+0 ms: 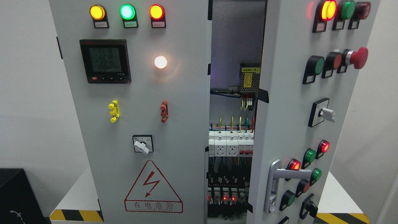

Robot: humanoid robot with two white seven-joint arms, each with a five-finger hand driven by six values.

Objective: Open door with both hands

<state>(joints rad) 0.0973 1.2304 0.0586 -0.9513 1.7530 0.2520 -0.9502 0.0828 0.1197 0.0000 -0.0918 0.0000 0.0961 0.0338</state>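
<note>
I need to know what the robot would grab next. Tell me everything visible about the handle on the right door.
The handle is a silver, metallic-looking lever on a long upright backplate, low on the right door near its opening edge. The lever sticks out level toward the buttons. A keyhole seems to sit near the plate's bottom. The door stands ajar, swung outward. No hand touches the handle.

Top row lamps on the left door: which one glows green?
The middle lamp glows green. The lamp to its left is yellow and the one to its right is red; all three are lit.
</note>
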